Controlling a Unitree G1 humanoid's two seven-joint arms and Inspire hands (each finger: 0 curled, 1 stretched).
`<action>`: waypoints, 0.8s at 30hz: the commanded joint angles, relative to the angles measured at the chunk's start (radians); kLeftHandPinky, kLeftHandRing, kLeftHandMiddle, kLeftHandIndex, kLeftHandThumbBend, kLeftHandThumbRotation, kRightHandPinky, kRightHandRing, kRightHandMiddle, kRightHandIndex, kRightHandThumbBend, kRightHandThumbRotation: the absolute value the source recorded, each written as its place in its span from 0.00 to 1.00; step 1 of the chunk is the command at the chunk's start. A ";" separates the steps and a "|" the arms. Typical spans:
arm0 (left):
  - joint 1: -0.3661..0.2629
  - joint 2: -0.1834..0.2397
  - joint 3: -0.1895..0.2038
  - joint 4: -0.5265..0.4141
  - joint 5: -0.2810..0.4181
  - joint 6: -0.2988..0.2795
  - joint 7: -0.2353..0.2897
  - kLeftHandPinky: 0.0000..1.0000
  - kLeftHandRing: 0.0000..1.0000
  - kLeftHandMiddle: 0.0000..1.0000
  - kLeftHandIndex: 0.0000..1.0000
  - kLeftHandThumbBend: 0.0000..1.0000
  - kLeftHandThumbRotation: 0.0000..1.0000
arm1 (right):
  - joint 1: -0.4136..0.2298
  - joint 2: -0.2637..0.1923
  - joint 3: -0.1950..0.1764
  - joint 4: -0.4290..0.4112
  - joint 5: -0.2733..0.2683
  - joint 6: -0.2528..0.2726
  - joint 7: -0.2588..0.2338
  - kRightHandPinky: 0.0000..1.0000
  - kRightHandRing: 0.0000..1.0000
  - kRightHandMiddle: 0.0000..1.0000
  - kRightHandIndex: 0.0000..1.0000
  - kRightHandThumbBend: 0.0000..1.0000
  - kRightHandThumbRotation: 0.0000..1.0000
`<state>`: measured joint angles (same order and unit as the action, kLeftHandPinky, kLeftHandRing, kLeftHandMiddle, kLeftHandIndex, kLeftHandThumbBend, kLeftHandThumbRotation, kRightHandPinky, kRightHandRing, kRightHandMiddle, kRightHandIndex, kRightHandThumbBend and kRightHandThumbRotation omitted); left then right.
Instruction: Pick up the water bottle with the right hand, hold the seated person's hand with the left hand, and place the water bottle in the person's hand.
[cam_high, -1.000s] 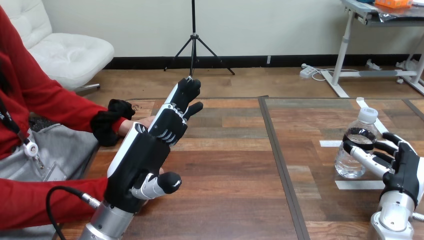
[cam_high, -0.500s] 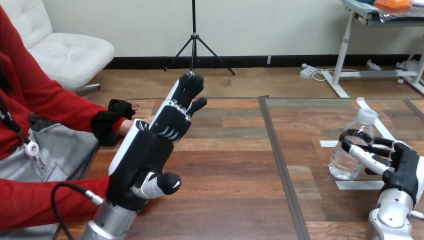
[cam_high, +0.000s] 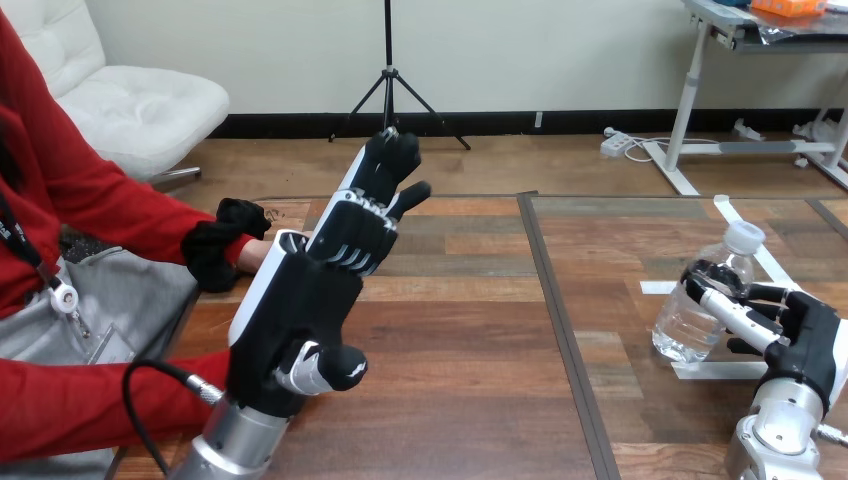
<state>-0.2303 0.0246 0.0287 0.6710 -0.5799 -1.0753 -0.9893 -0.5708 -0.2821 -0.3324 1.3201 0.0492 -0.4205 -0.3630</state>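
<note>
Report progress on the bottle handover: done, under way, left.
Done: the right hand grips the clear plastic water bottle with a white cap. Under way: the bottle tilts in that grip, its base near the wooden table. Left: the left hand, fingers straight, stands before the person's hand without holding it; the bottle is not yet handed over.

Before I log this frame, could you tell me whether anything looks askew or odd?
The water bottle leans, cap toward the right side of the table, with the right hand curled round it. Nothing looks spilled.
</note>
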 joint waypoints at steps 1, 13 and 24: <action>-0.039 -0.021 0.013 -0.034 -0.024 -0.001 -0.018 0.92 1.00 1.00 1.00 0.99 0.75 | -0.068 -0.010 -0.026 -0.007 0.027 0.000 0.016 0.31 0.35 0.36 0.30 0.84 0.00; -0.051 -0.038 0.023 -0.022 -0.041 0.014 -0.054 0.92 1.00 1.00 1.00 0.98 0.76 | -0.056 -0.011 -0.041 -0.013 0.043 -0.016 0.019 0.30 0.34 0.34 0.29 0.82 0.00; -0.066 -0.052 0.040 -0.001 -0.039 0.008 -0.078 0.93 1.00 1.00 1.00 0.97 0.76 | -0.049 -0.015 -0.039 -0.020 0.036 -0.029 0.028 0.31 0.35 0.36 0.30 0.84 0.00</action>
<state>-0.2375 -0.0184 0.0482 0.6713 -0.6172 -1.0644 -1.0724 -0.5707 -0.2826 -0.3728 1.3201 0.0845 -0.4199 -0.3453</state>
